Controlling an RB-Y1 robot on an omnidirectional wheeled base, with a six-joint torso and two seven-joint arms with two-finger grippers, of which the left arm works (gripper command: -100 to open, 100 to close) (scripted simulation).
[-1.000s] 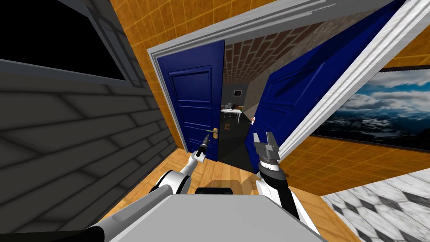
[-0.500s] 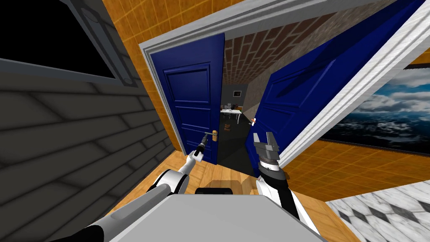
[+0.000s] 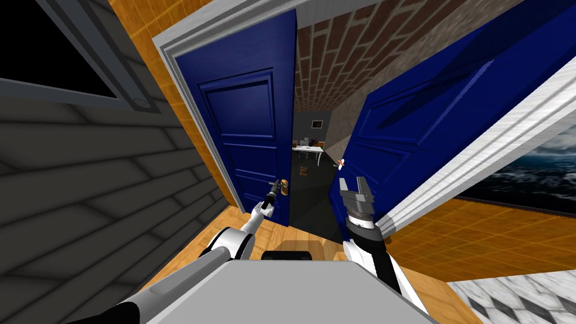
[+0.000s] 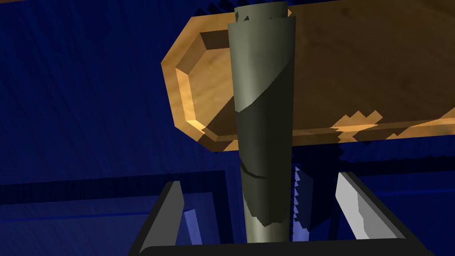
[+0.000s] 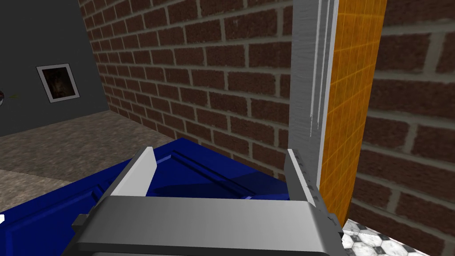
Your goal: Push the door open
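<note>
Now we've rolled closer: the left door (image 3: 242, 124) looms larger, left of centre in the head view, not yet swung wide. Our left claw (image 4: 260, 180) sits spread astride its lever (image 4: 262, 111), gripping nothing. The right claw (image 3: 353, 183) hangs open and empty, lower centre. Close enough to push, we'd say.

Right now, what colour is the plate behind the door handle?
Orange-brown, like wood. The plate shows best in the left wrist view, behind the grey handle.

A wooden floor (image 3: 185, 256) borders grey-and-white marbled tiles (image 3: 517, 301) at right.
</note>
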